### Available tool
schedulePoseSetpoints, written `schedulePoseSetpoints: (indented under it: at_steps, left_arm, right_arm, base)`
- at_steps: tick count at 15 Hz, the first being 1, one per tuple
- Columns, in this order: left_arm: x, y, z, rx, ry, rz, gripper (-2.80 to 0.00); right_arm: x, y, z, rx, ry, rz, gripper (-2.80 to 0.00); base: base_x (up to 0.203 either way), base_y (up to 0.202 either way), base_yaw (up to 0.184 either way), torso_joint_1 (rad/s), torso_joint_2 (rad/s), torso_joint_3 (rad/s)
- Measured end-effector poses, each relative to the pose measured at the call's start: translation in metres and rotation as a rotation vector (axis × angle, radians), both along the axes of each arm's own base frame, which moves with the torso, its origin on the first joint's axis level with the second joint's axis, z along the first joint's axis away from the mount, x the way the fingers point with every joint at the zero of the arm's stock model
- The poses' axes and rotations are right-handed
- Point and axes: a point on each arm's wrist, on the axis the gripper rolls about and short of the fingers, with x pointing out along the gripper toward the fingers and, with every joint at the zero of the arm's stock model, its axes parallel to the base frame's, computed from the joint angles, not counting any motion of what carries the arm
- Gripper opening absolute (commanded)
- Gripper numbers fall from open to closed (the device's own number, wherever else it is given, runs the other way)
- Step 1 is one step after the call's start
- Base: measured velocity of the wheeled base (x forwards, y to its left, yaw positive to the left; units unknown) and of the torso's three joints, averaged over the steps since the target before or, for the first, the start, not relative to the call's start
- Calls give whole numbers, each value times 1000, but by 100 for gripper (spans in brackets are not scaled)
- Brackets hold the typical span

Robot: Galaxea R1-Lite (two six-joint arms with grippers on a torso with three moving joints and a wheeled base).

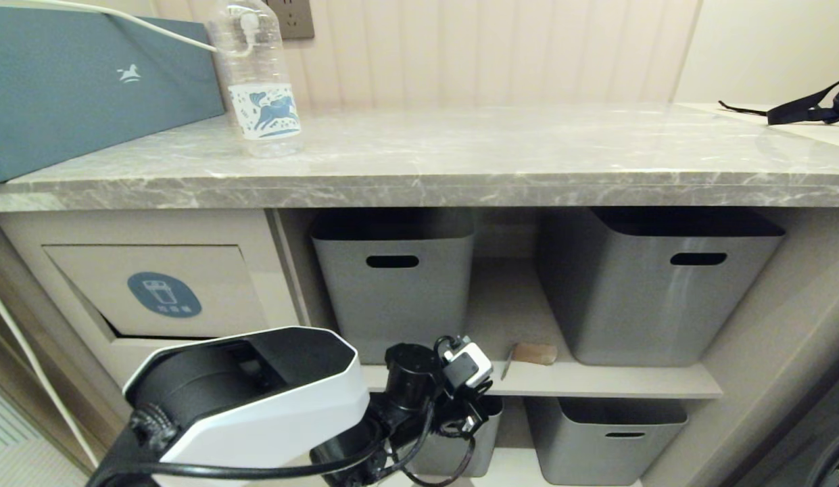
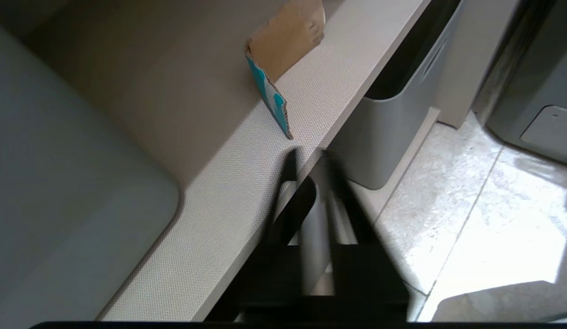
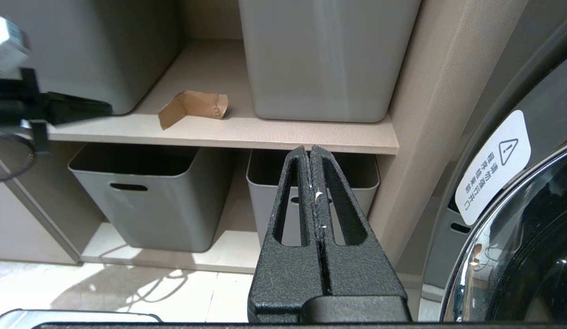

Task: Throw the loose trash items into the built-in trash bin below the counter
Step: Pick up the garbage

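A clear water bottle (image 1: pixel 257 74) with a blue horse label stands upright on the grey marble counter (image 1: pixel 460 182), at its left. A tan folded scrap (image 1: pixel 535 353) (image 2: pixel 283 45) (image 3: pixel 194 107) lies on the shelf (image 1: pixel 629 389) between two grey tubs. The built-in bin's flap (image 1: pixel 163 294), with its round blue sticker, sits under the counter at the left. My left gripper (image 2: pixel 309 157) (image 3: pixel 107 108) hovers at the shelf's front edge, short of the scrap, its fingers slightly apart with nothing between them. My right gripper (image 3: pixel 310 151) is shut and empty, low, in front of the shelving.
Grey tubs (image 1: pixel 392 284) (image 1: pixel 656 284) flank the scrap, and two more stand below. A blue box (image 1: pixel 74 88) sits beside the bottle. A black strap (image 1: pixel 808 108) lies at the far right. A washing machine door (image 3: pixel 516 228) is on the right.
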Motion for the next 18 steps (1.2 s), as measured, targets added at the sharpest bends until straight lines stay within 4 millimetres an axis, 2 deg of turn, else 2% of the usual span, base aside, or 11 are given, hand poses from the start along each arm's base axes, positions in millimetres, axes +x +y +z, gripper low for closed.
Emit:
schedulePoseSetpoints:
  at_steps: [4,8,14,18]
  left_arm:
    - [7,-7,-16,7,60,11,0]
    - [11,-14,-21,-58,134,33,0]
    - [36,-37,-22,-87,112,35,0]
    - [51,-44,-24,-107,119,46,0]
  right_arm:
    - [0,0,0,0,0,0,-280]
    - [0,0,0,0,0,0,-280]
    - [0,0,0,0,0,0,-280]
    - [0,0,0,0,0,0,-280]
  base:
    - [0,0,0,0,0,0]
    - [0,0,0,0,0,0]
    - [0,0,0,0,0,0]
    - [0,0,0,0,0,0]
